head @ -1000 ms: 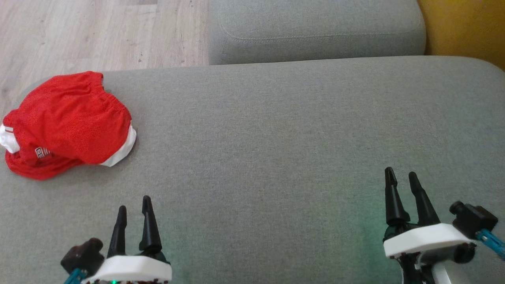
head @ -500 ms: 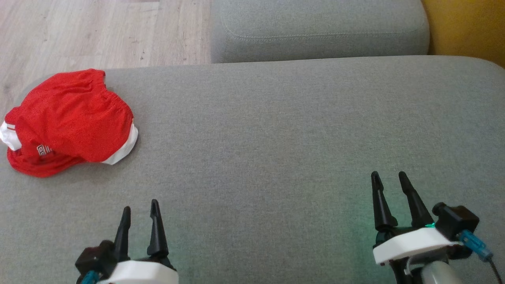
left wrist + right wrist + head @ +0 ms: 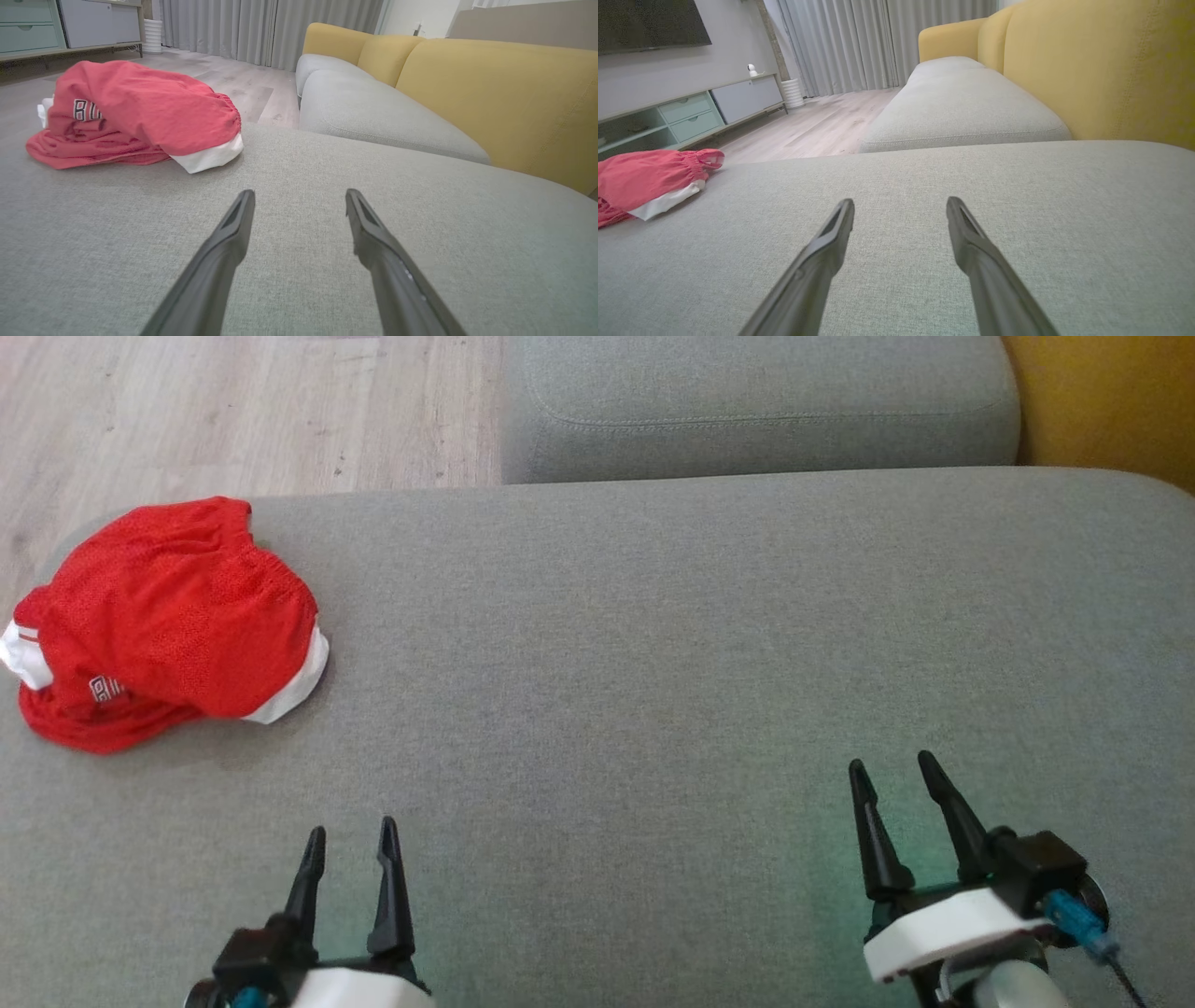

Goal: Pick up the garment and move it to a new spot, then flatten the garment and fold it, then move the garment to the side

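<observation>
Though seemingly folded over (white trim peeking out beneath), bundled at the far-left corner of the grey sofa cushion (image 3: 607,663): red mesh shorts (image 3: 168,616), probably placed there as the set-aside spot. Nearer, left end effector (image 3: 350,828) spread and empty, well apart from them. Far right, right end effector (image 3: 889,763) likewise splayed, gripping nothing, low over bare cushion.

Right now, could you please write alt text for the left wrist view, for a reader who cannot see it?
A bundled red garment with white trim lies on a grey sofa cushion, beyond and left of the left gripper, whose two dark fingers stand open and empty over the fabric. At the right rise yellow backrests; grey curtains hang behind.
</observation>
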Tool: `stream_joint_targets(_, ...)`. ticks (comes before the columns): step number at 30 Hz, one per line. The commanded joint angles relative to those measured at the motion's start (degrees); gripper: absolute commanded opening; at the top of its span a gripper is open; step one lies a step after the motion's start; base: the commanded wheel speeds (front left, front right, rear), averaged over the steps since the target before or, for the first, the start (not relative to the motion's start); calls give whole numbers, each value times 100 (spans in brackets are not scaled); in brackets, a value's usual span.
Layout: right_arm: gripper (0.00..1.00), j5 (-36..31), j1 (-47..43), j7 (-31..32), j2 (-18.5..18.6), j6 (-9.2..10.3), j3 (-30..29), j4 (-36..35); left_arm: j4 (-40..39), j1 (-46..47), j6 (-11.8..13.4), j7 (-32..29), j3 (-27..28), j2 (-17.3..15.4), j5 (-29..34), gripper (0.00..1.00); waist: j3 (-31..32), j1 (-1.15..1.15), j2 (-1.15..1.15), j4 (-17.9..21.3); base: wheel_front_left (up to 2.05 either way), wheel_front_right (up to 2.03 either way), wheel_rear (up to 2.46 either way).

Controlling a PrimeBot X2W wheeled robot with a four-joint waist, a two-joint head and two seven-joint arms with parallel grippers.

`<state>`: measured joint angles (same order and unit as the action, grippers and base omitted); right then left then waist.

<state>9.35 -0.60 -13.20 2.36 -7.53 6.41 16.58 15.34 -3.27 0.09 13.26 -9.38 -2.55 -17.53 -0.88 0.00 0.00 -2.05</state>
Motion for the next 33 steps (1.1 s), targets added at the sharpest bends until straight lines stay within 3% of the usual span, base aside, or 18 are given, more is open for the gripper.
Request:
stream_joint_targets(1,100,-271,235,-121,51,4,172,-152,-123,83,71,115,109,-32,230,100,-3,0,0,-5,0,0,0)
stream_joint_targets(25,100,-520,218,-180,52,4,193,-160,-52,74,92,174,214,-32,361,100,-7,0,0,-44,0,0,0)
stream_joint_targets(33,100,-581,177,-180,52,4,34,-242,-70,153,114,174,191,-32,395,100,-85,0,0,-559,0,0,0)
